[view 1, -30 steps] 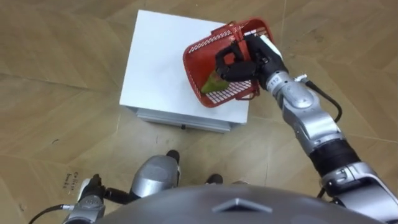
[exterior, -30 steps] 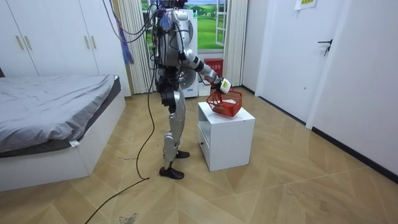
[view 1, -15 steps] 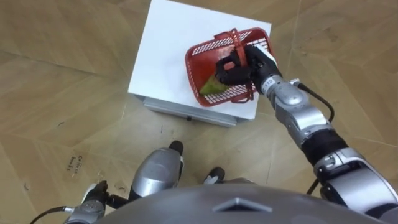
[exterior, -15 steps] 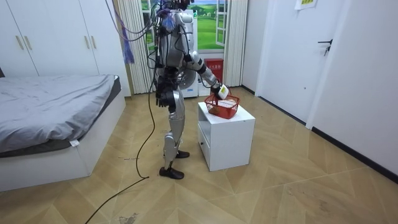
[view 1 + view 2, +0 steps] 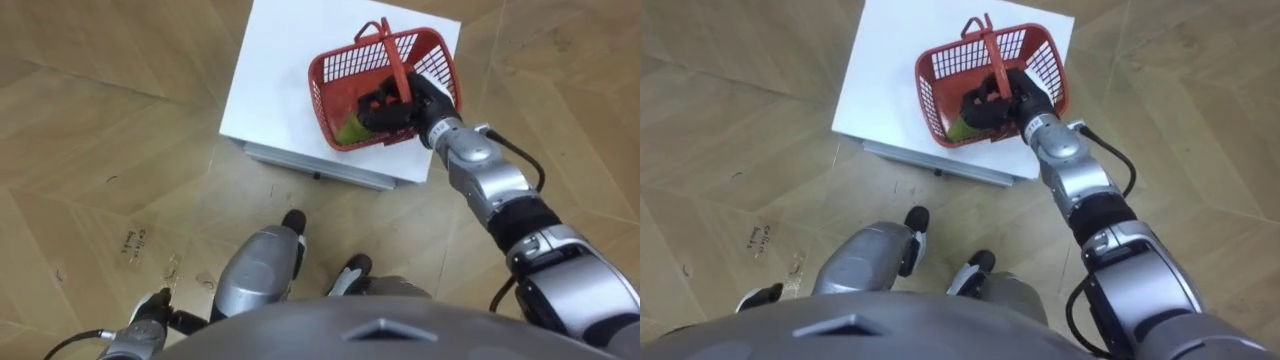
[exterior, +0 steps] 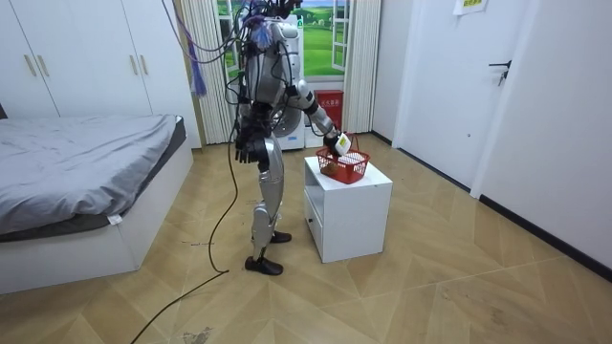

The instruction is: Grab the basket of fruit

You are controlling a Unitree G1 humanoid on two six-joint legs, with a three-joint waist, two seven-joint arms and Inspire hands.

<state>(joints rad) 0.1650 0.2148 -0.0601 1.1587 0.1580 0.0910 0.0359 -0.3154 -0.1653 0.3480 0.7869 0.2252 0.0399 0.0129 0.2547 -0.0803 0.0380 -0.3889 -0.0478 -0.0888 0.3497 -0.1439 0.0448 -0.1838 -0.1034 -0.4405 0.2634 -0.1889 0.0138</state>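
The red mesh fruit basket point(image 5: 330, 78) stands level on the right part of the white cabinet's top point(image 5: 280, 70), its handle point(image 5: 392, 55) upright. A green fruit point(image 5: 352, 128) lies inside it. My right hand point(image 5: 398, 105) reaches into the basket from its near side, fingers curled around the lower part of the handle. In the right eye view the same hand point(image 5: 996, 100) sits in the basket point(image 5: 938, 70). The room view has me standing upright beside the cabinet point(image 6: 349, 210), right arm stretched down to the basket point(image 6: 342, 170). My left hand point(image 6: 245, 150) hangs at my side.
The cabinet's drawer front point(image 5: 320, 168) faces my feet, with wooden floor all round. In the room view a bed point(image 6: 76, 162) lies at the room view's left, wardrobes point(image 6: 57, 57) behind it, a door point(image 6: 435, 76) on the right wall.
The basket hung tilted from my right hand above the cabinet; it has come down and levelled and now rests on the top. The head camera has shifted.
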